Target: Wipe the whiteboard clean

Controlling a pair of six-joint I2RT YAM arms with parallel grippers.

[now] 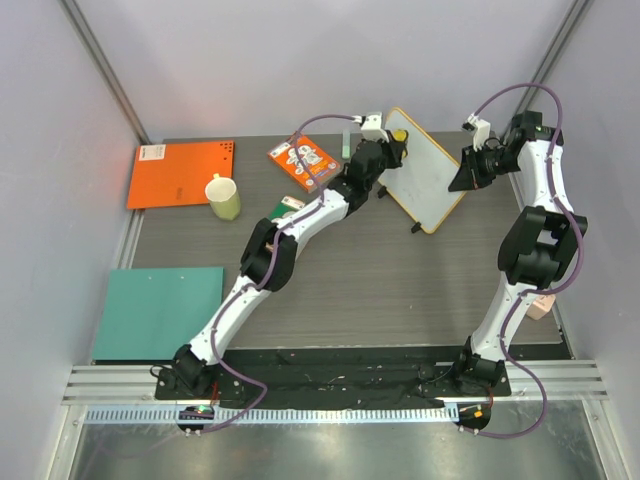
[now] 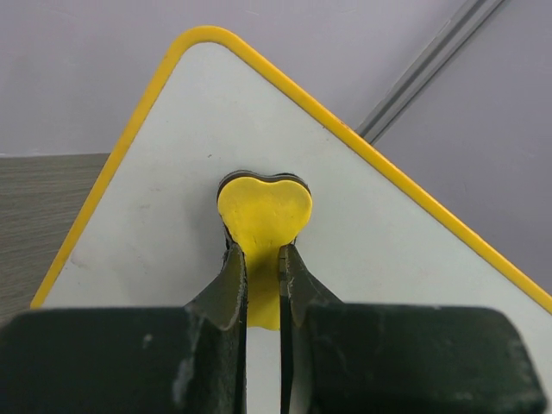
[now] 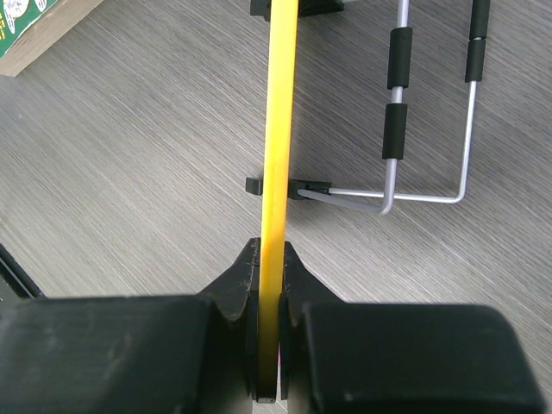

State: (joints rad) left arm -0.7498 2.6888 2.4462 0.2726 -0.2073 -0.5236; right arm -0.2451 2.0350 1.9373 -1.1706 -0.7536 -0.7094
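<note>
A: Overhead, which step?
B: Probably wiping. The whiteboard (image 1: 430, 178) stands tilted, far right on the table (image 1: 400, 290).
A: Left wrist?
B: The jaws of the left gripper (image 2: 261, 254) clamp an eraser (image 2: 263, 205) against it; next, sweep.
A: Right wrist?
B: The jaws of the right gripper (image 3: 269, 259) pinch its edge.

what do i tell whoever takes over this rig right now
Left pincer: shut on a yellow heart-shaped eraser, held against the whiteboard near its top corner.
Right pincer: shut on the whiteboard's yellow edge, at the far right of the table.
Not done: faint marks still show on the visible face.
Left: probably finish wiping, then let go.
</note>
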